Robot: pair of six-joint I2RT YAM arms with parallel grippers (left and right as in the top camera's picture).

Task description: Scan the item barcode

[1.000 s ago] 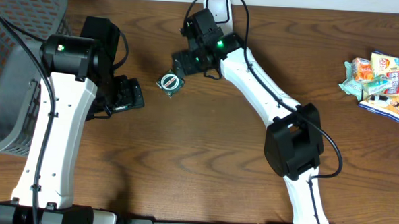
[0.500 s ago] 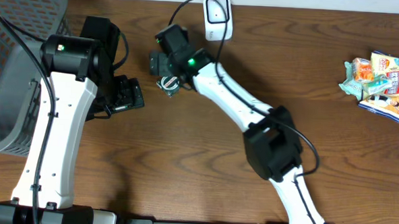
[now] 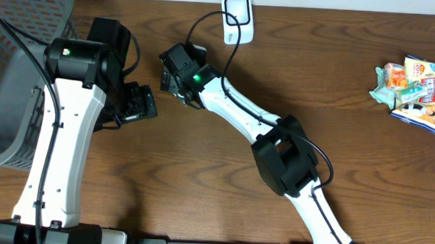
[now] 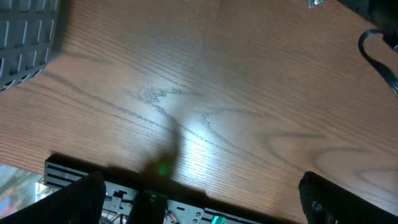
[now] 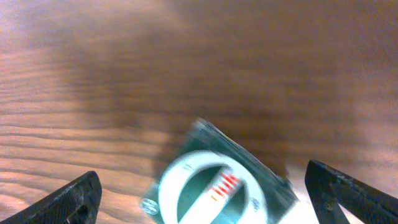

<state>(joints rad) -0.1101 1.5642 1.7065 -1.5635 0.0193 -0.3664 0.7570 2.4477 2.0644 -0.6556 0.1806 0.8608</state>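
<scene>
In the right wrist view a green packet [image 5: 217, 186] is seen flat on the bench [image 5: 93, 93], printed with a white ring and small red marks. It is blurred and cut off by the lower edge of the picture. It lies turned on the diagonal, with one corner toward the top left and its upper edge sloping down to the right. It looks close to square, so no long axis can be told. From overhead it is hidden beneath the right arm, near the barcode scanner [image 3: 237, 9], which lies at the far edge.

The right hand [image 5: 205, 186] is spread wide above the packet. Its fingers [image 5: 78, 196] stand clear on either side and nothing is gripped. The left hand [image 3: 139, 104] is also wide open and holds nothing. It is over bare bench beside the grey basket [image 3: 14, 54].
</scene>
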